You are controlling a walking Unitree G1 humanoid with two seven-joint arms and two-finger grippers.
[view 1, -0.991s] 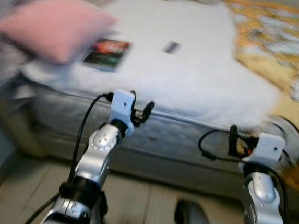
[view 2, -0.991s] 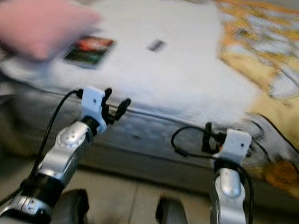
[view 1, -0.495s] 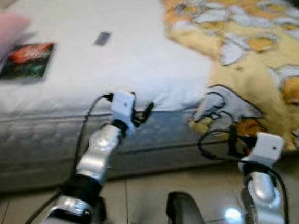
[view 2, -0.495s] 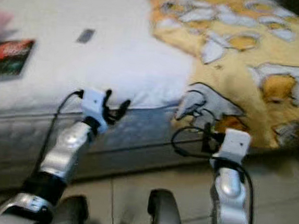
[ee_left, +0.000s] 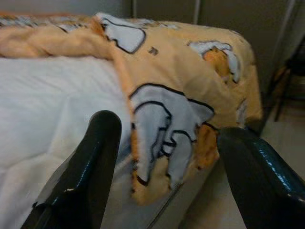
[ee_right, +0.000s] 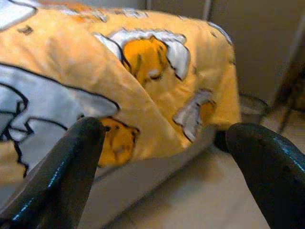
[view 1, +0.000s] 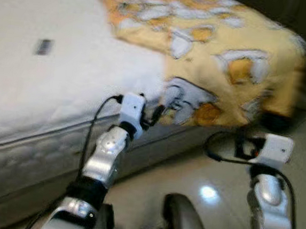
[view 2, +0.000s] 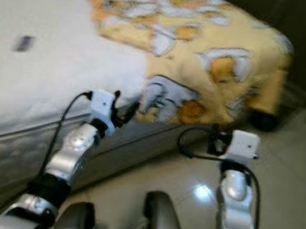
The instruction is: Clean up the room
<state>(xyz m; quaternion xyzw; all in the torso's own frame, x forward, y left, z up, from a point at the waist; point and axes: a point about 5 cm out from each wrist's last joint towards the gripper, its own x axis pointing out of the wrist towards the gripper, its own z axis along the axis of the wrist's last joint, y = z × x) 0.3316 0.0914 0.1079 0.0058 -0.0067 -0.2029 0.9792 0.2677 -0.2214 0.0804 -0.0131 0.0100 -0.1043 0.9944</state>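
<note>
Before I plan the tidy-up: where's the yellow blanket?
The yellow blanket covers the bed's right end and hangs over its edge beside the white sheet, ahead of both open grippers.

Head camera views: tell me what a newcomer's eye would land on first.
The yellow cartoon-print blanket grabs attention first, spread over the far right part of the bed and hanging off its corner toward the tiled floor. Beside it lies the bare white mattress top, with a small dark object lying on it. In front, the left end effector is raised at the blanket's edge, and the right end effector is over the floor, both open and empty.
</note>
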